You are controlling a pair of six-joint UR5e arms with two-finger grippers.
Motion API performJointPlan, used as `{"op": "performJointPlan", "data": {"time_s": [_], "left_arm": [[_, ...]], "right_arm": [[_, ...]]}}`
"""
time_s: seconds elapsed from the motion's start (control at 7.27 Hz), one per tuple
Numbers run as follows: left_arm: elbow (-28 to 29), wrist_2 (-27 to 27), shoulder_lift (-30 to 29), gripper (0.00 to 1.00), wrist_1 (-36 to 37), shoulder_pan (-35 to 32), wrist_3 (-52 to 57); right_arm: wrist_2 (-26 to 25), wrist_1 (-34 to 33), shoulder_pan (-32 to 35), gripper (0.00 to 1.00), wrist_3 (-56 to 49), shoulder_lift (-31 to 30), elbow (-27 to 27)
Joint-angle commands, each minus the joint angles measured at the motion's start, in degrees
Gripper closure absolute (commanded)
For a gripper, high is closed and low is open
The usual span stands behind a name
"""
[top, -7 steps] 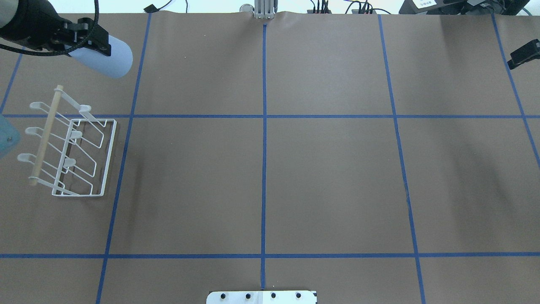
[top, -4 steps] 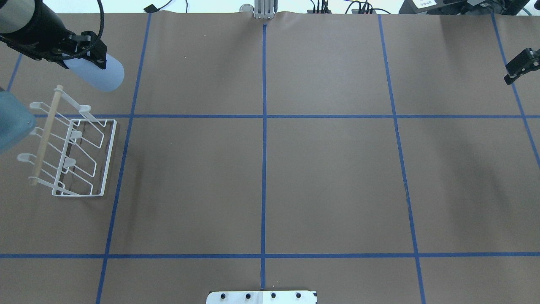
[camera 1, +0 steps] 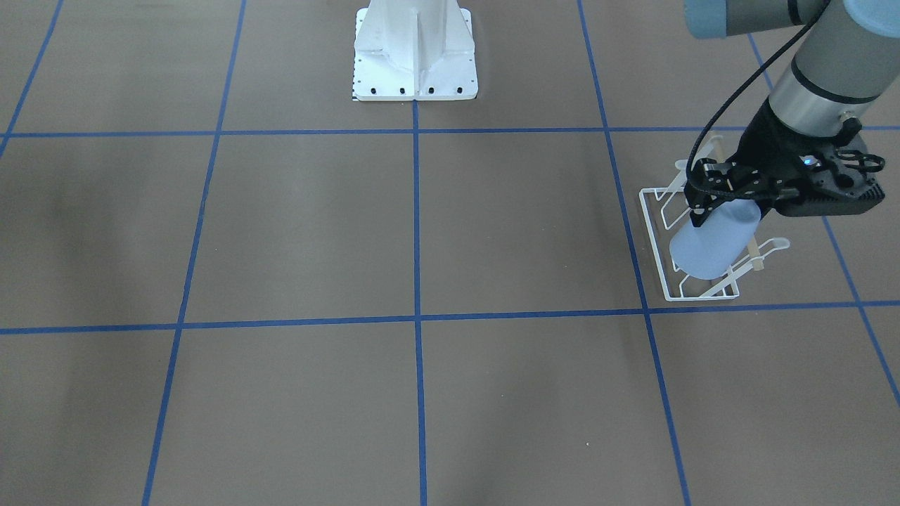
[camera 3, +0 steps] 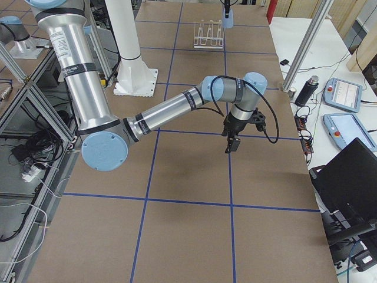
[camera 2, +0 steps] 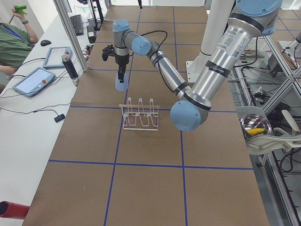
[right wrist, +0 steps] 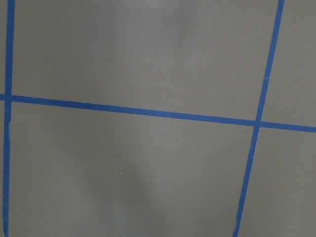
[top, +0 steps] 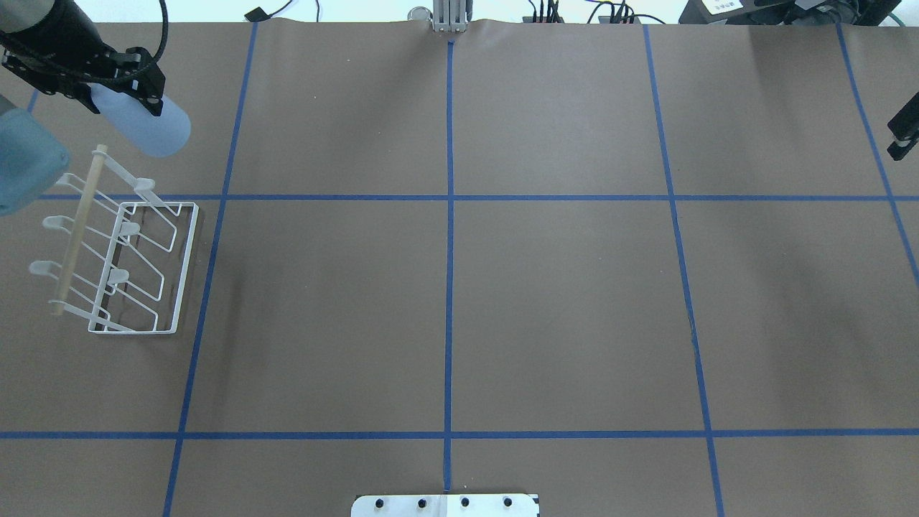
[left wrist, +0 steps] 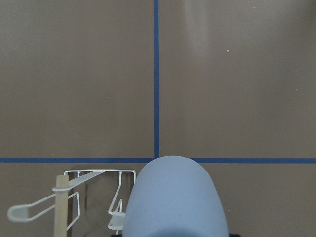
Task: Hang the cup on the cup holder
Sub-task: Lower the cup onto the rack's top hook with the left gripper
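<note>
Overhead exterior shows the table [top: 459, 287] with the rack [top: 122, 266] at 9 o'clock. The cup [top: 147, 129], clamped in the left pincer [top: 118, 100], has slid closer to the rack's 12 o'clock end, so hanging looks near. I cannot tell how open the right pincer [top: 902, 136] is.

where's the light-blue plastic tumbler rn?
Overhead view, top-left corner: the light-blue plastic tumbler is in the left gripper, airborne just beyond the far end of the white wire rack.
</note>
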Motion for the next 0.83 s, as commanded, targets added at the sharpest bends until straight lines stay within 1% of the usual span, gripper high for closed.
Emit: {"op": "performJointPlan", "data": {"time_s": [0.0,0.28,0.69], "left_arm": [[3.0,0.0,-0.4,1.0,0.5,-0.8,3.4],[4.5,0.2,0.1,1.0,0.7,-0.7,4.8],[4.1,0.0,0.3,1.0,0.7,-0.3,4.8]], "right_arm": [[-0.1,-0.1,0.0,0.0,-0.2,-2.2,0.2],[0.0,0.0,0.0,0.0,-0.2,-2.4,0.3],[0.1,0.0,0.0,0.0,-0.2,-2.2,0.2]]}}
